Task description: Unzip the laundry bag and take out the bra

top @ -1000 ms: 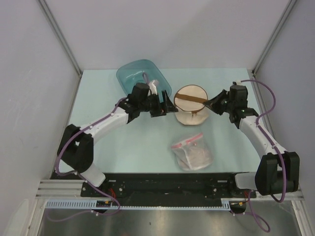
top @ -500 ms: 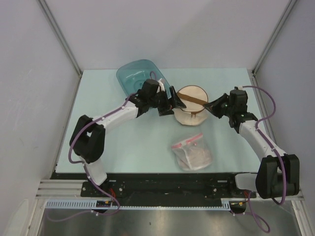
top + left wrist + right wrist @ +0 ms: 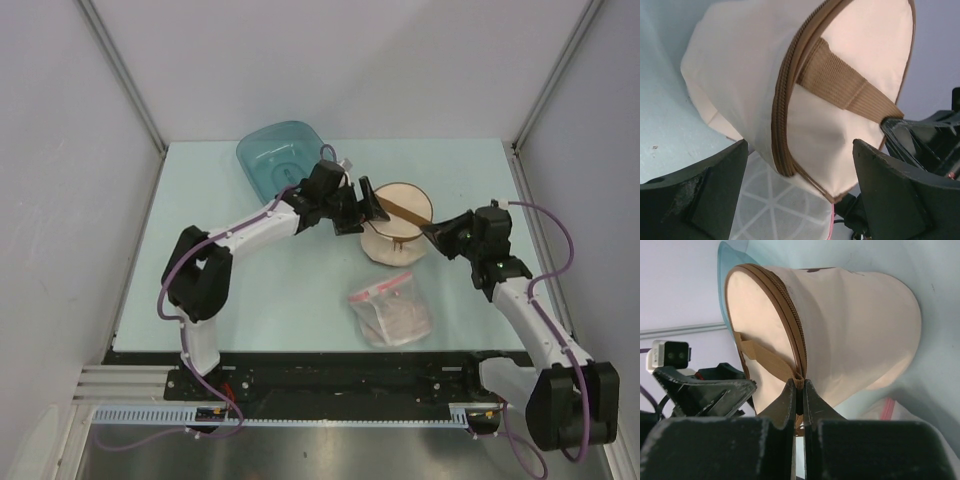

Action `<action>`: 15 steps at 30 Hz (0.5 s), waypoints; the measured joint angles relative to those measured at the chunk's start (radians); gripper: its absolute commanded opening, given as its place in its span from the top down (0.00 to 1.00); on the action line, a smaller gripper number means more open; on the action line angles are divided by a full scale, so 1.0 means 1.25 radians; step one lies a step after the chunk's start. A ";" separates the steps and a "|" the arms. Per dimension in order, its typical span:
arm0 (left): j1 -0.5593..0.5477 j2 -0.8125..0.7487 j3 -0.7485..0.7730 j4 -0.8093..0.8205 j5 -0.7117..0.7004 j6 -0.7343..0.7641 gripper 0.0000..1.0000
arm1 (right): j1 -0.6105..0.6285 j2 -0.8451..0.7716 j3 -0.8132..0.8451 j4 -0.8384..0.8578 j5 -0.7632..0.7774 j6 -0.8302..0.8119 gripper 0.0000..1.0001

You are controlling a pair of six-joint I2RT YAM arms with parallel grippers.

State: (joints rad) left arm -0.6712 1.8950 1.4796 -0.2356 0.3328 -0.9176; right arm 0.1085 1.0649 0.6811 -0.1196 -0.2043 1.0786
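The left tool stands spread just before the laundry bag; the right tool pinches its brown strap at the rim.

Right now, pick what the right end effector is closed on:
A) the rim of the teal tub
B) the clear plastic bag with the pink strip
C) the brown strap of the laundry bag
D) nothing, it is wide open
C: in the right wrist view, the right end effector is shut with the brown strap pinched between its tips, right on the zip line of the laundry bag.
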 measured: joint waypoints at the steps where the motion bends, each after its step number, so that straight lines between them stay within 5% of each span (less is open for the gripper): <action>1: -0.002 0.001 0.000 0.001 -0.001 0.000 0.10 | 0.001 -0.021 -0.008 -0.005 0.005 0.007 1.00; 4: -0.009 0.009 0.007 -0.010 -0.008 0.000 0.26 | 0.004 -0.062 -0.016 -0.016 0.011 0.022 1.00; 5: -0.011 0.018 0.018 -0.014 -0.009 -0.002 0.42 | 0.007 -0.070 -0.017 -0.020 0.011 0.023 1.00; 7: -0.013 0.042 0.041 -0.013 -0.008 -0.007 0.60 | 0.013 -0.083 -0.020 -0.029 0.019 0.022 0.99; 8: -0.013 0.052 0.049 -0.011 -0.006 -0.011 0.77 | 0.017 -0.088 -0.022 -0.037 0.024 0.020 0.89; 9: -0.014 0.057 0.054 -0.009 -0.003 -0.015 0.85 | 0.018 -0.092 -0.024 -0.043 0.027 0.016 0.59; 11: -0.014 0.060 0.065 -0.005 0.002 -0.020 1.00 | 0.017 -0.099 -0.028 -0.066 0.024 -0.003 0.32; 15: -0.016 0.060 0.083 -0.006 0.000 -0.011 1.00 | 0.003 -0.121 -0.029 -0.082 -0.009 -0.067 0.26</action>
State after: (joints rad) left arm -0.6914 1.9701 1.5837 -0.2436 0.3325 -0.9314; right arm 0.1127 0.9131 0.6449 -0.2226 -0.2150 0.9943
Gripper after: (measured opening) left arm 0.045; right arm 0.724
